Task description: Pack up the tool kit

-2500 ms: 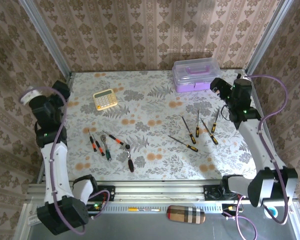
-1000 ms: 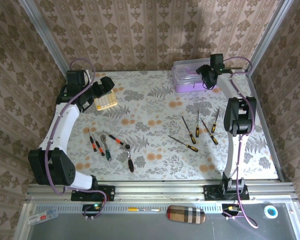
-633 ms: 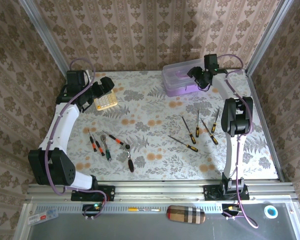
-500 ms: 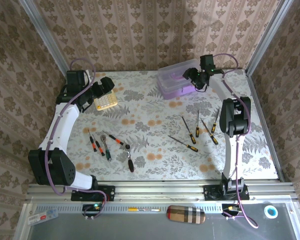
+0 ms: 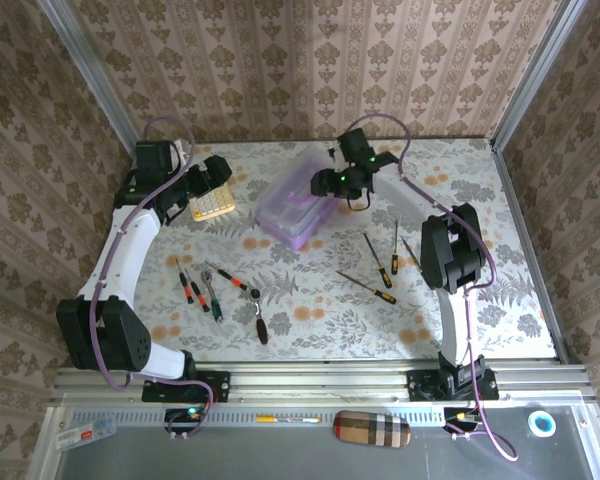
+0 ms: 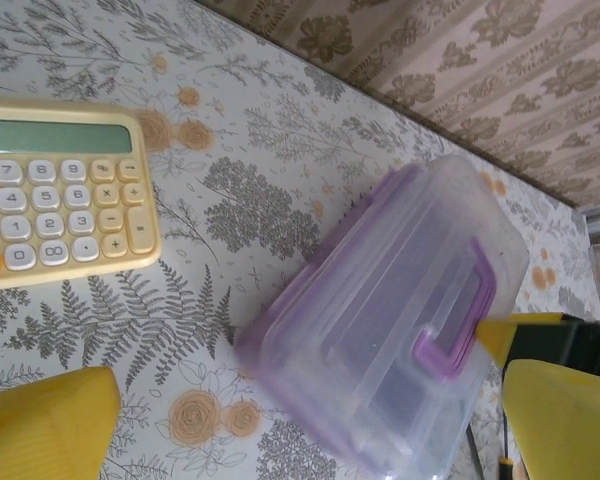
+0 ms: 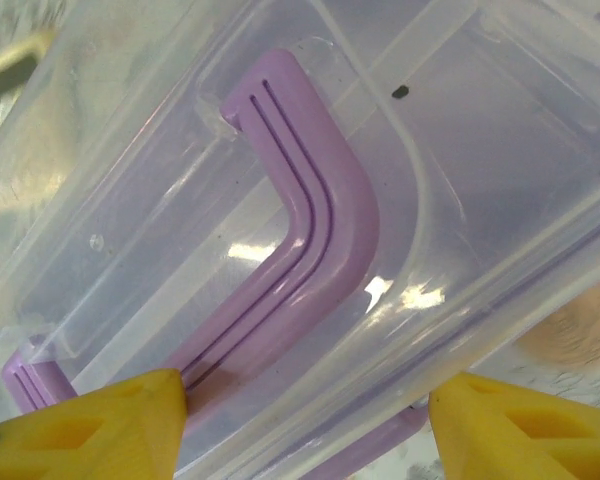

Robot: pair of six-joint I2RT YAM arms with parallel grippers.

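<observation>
1 box, 1 calculator — 1 ratchet wrench.

The yellow calculator runs off the left edge of my left wrist view. The purple box overflows my right wrist view, ends cut off; my right fingertips are clipped at the bottom.

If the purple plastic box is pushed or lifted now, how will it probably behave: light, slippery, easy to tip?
Probably light: the purple box seems empty through its clear lid, and the screwdrivers lie outside it. Its glossy plastic may slip in the right gripper. It looks stiff, so it should slide rather than flex.
</observation>
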